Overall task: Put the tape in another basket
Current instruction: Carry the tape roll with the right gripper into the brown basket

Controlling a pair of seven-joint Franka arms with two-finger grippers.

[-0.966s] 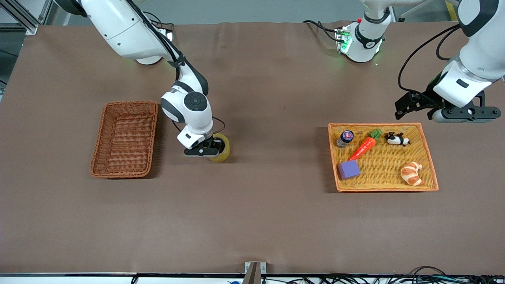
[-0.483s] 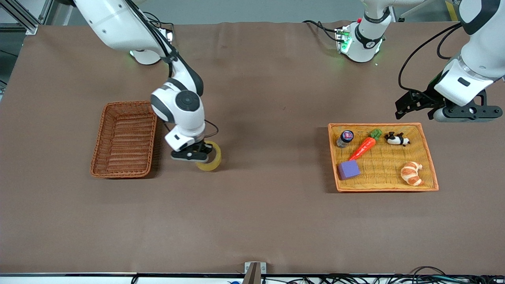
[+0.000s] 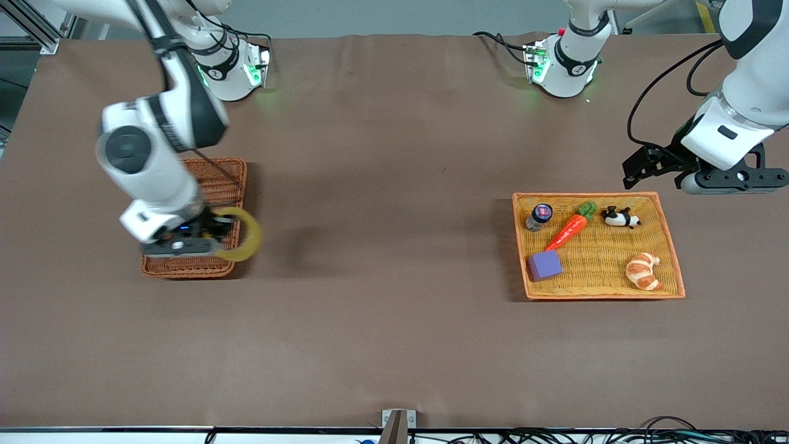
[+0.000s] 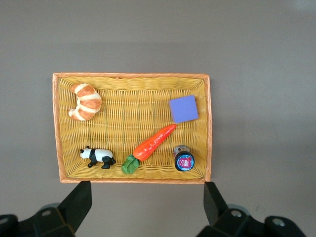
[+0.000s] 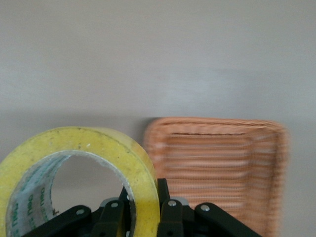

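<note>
The right gripper (image 3: 206, 237) is up in the air over the edge of the basket (image 3: 212, 179), at the right arm's end of the table. Its fingers are squeezed tight on the wall of the tape (image 3: 241, 234), one inside the ring and one outside. The tape looks light and stiff, and a bit smooth, so pinching its wall seems a good hold. The left gripper (image 3: 662, 166) waits wide open, holding nothing, above the yellow tray (image 3: 669, 246).

You see glossy, translucent yellow tape (image 3: 239, 235), a rough reddish-brown woven wicker basket (image 3: 212, 179), a yellow woven tray (image 3: 601, 246), and matt brown table cloth (image 3: 394, 185).
</note>
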